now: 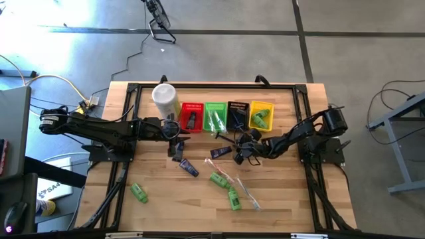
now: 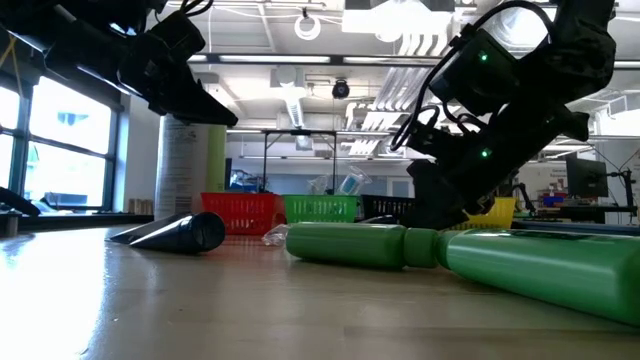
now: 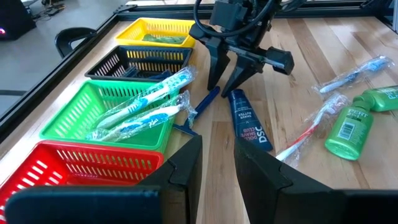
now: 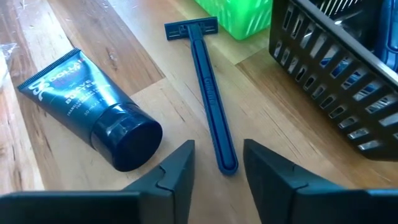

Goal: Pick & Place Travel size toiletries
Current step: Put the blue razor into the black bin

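Beside the black basket (image 4: 348,74), I see my right tool (image 4: 217,165) parted narrowly astride the blue razor's (image 4: 208,93) handle on the bench (image 4: 74,149), not gripping; left tool (image 3: 217,165) waits narrowly open

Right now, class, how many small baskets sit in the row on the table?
4, side by side at the table's far edge: red basket, then green basket, black basket and yellow basket. None seems hidden.

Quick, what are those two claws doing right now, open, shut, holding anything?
Left gripper: open, holding nothing, hanging in front of the baskets.
Right gripper: open, holding nothing, fingers either side of the blue razor's handle end on the table.
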Robot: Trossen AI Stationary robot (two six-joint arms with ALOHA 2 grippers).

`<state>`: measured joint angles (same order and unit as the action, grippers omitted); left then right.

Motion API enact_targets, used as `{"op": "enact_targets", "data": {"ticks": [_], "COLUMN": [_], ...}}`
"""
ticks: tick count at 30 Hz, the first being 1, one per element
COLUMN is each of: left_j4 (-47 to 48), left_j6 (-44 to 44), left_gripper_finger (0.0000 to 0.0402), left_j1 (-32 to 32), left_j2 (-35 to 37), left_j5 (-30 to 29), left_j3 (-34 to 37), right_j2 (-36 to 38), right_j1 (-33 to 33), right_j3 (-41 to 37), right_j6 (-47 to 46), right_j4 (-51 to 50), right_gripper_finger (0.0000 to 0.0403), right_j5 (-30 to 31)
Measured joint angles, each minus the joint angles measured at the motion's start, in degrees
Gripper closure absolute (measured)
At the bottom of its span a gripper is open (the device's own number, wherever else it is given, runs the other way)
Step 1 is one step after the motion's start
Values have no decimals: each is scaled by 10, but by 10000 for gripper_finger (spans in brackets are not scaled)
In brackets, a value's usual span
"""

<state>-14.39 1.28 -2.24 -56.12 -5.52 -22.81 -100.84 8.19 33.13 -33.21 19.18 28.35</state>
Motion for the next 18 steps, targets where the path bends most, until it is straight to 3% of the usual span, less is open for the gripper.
{"op": "enact_targets", "data": {"ticks": [11,18], "left_j4": [0,0], "left_j6": [0,0], "left_gripper_finger": [313,313], "left_j1": [0,0], "left_j2": [0,0], "left_j5": [-2,-2], "left_j3": [0,0], "right_j2": [0,4], "right_j1": [0,1], "right_j3": [0,0], "right_j6": [0,-1], "right_j4": [0,-3], "right_gripper_finger": [360,367], "right_j5": [-4,-6]}}
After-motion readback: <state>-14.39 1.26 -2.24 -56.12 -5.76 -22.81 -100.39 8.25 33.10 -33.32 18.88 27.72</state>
